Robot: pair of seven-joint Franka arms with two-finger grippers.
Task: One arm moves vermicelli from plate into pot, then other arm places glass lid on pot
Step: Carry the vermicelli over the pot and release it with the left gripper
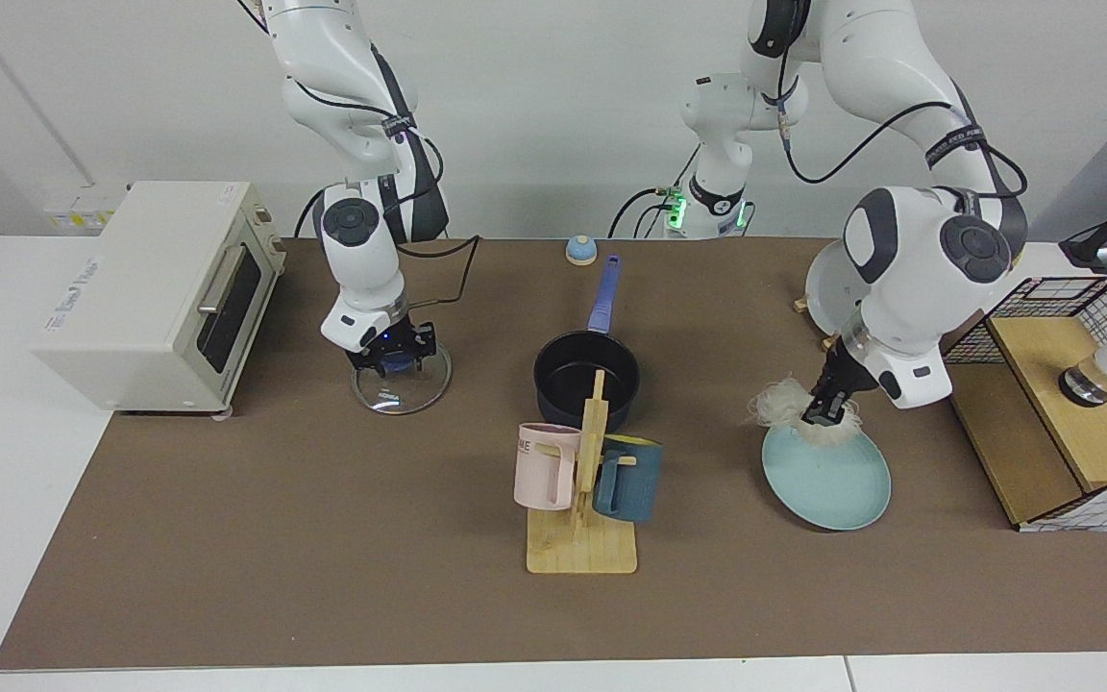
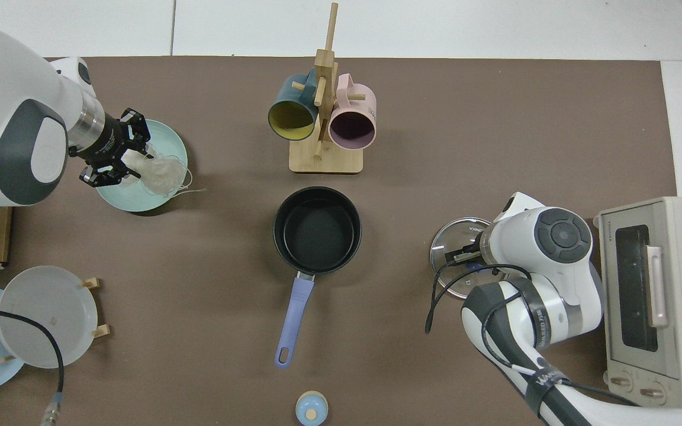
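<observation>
The white, wispy vermicelli (image 1: 780, 404) (image 2: 164, 171) hangs just above the far edge of the pale teal plate (image 1: 832, 476) (image 2: 169, 137), with loose threads trailing. My left gripper (image 1: 821, 415) (image 2: 132, 158) is shut on the clump, pointing down over the plate. The empty black pot (image 1: 585, 370) (image 2: 317, 231) stands mid-table, its blue handle pointing to the robots. The glass lid (image 1: 402, 389) (image 2: 450, 251) lies flat on the mat. Over it my right gripper (image 1: 390, 361) is still closing on the lid's blue knob. In the top view the wrist hides these fingers.
A wooden mug tree (image 1: 580, 538) with a pink and a dark blue mug stands in front of the pot. A toaster oven (image 1: 155, 288) sits beside the lid. A grey plate (image 2: 45, 316) leans in a rack, and a wooden box (image 1: 1053, 423) flanks the teal plate.
</observation>
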